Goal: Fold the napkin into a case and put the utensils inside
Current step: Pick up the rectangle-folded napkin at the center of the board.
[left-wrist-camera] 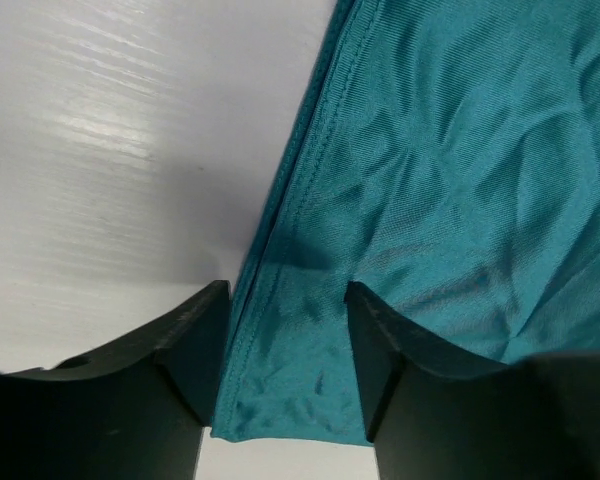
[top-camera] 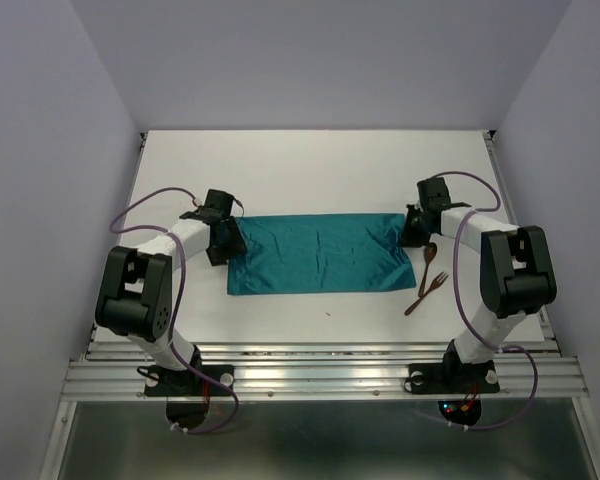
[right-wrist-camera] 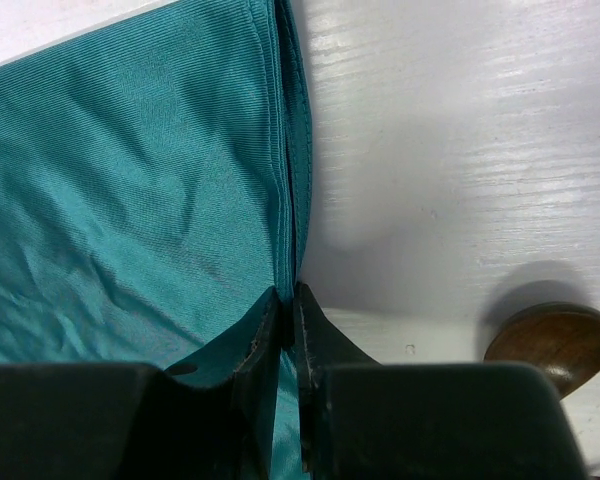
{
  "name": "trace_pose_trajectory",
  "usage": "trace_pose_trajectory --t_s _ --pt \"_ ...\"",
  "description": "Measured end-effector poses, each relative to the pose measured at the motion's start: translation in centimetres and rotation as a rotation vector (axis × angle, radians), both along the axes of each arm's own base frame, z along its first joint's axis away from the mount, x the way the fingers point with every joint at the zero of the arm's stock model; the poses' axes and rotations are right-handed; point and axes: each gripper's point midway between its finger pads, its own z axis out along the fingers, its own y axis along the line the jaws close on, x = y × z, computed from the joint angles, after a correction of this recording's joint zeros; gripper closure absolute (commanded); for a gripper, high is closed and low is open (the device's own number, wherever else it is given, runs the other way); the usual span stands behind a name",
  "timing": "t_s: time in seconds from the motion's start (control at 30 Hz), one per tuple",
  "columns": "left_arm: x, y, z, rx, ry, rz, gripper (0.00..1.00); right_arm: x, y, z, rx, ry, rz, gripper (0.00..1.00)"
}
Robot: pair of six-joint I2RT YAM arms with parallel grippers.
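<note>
Black two-finger left gripper [top-camera: 223, 243] sits low at the left end of the teal blue-green napkin [top-camera: 320, 255], a thin, slightly shiny cloth lying as a wide, wrinkled rectangle in the middle of the white table [top-camera: 310, 170]. In the left wrist view the gripper [left-wrist-camera: 285, 350] is spread apart. Its dark fingers [left-wrist-camera: 185, 350] straddle the napkin's near left corner without pinching it, one over bare table and the other over cloth.

At the napkin's right end, the right gripper [top-camera: 412, 228] is also down at the cloth. Its wrist view shows the gripper [right-wrist-camera: 290, 340] closed tight on the napkin's right edge, with a strip of teal cloth squeezed between the fingers [right-wrist-camera: 325, 350]. Two stacked hems run along that edge, so the cloth lies doubled there.

Just right of the napkin's near right corner lie the two utensils. A small reddish-brown wooden spoon [top-camera: 429, 258] has its round bowl toward the far side, close beside the right gripper, and that bowl [right-wrist-camera: 552, 345] shows at the wrist view's lower right. A matching thin fork [top-camera: 427, 293] lies slanted just near of it. Whether the two touch is unclear.
</note>
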Motion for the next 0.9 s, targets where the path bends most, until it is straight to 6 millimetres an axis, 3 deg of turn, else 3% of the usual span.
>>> trace_pose_trajectory --t_s 0.2,0.53,0.63,0.7,0.77,0.9 --pt "0.0 0.1 -0.9 0.007 0.015 0.007 0.52 0.1 0.3 0.0 0.004 -0.006 0.005 0.85" --pt "0.5 1.4 -1.0 0.069 -0.004 0.075 0.54 0.1 0.4 0.0 0.004 -0.007 0.007 0.85" --pt "0.6 1.7 -1.0 0.081 -0.010 0.092 0.43 0.1 0.4 0.0 0.004 -0.007 0.007 0.85" --pt "0.7 1.8 -1.0 0.090 -0.014 0.101 0.43 0.1 0.4 0.0 0.004 -0.007 0.007 0.85" --pt "0.8 1.9 -1.0 0.091 -0.016 0.102 0.50 0.1 0.4 0.0 0.004 -0.007 0.007 0.85" --pt "0.8 1.9 -1.1 0.094 -0.012 0.090 0.55 0.1 0.4 0.0 0.005 -0.007 0.006 0.85"
